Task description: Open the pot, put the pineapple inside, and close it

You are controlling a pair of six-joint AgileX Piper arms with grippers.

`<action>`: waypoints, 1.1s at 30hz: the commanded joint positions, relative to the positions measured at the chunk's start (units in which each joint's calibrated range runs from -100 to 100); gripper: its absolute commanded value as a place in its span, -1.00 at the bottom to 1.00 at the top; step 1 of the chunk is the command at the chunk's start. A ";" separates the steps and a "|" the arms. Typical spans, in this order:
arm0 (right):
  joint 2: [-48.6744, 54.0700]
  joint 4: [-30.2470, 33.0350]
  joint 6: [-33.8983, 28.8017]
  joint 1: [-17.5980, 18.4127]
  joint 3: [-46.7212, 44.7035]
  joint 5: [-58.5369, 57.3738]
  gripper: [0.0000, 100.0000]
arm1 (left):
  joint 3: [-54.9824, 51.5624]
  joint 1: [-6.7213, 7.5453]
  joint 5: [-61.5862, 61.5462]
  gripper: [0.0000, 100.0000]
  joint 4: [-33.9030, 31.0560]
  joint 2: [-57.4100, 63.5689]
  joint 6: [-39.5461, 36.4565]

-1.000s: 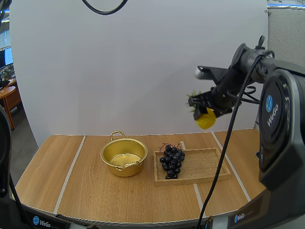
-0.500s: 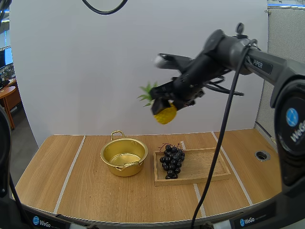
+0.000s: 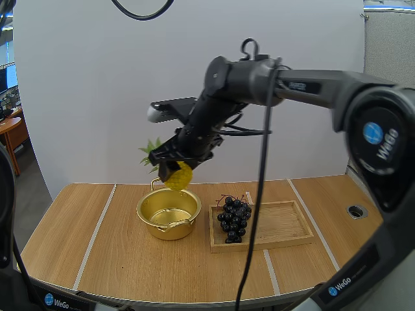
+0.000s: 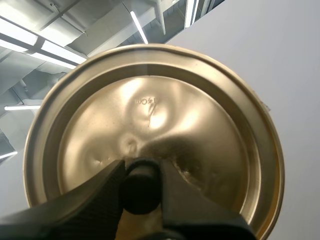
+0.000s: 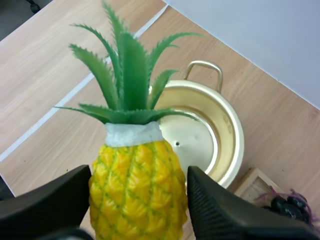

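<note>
Over table, pineapple inside right tool

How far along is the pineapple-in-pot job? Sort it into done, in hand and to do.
Done: the pot stands open, its lid held by the left gripper. In hand: the right gripper holds the pineapple above the pot. To do: drop it in and put the lid on.

The round gold metal pot stands on the wooden table, just left of the flat wooden tray. The dark grape bunch lies on the tray's left end. The yellow green-crowned pineapple hangs above the pot.
</note>
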State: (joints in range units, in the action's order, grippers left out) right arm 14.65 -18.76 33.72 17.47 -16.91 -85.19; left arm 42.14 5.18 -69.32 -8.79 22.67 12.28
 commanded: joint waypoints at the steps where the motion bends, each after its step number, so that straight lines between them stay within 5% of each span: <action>1: -3.49 0.31 -0.21 1.51 3.24 0.65 -1.00 | 0.48 0.11 1.79 -1.00 -0.26 0.29 -0.59; 9: -8.85 0.91 -0.10 2.63 3.52 3.28 -1.00 | 0.48 0.11 1.79 -1.00 -0.26 0.29 -0.59; 23: -14.72 10.86 -3.60 2.55 3.52 6.99 -1.00 | 0.48 0.11 1.79 -1.00 -0.26 0.29 -0.59; 33: -20.33 10.58 -3.60 1.88 3.52 10.98 -1.00 | 0.48 0.11 1.79 -1.00 -0.26 0.29 -0.59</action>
State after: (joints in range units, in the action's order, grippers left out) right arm -5.03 -8.19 30.15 19.58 -13.77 -75.77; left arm 42.14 5.18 -69.32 -8.79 22.67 12.28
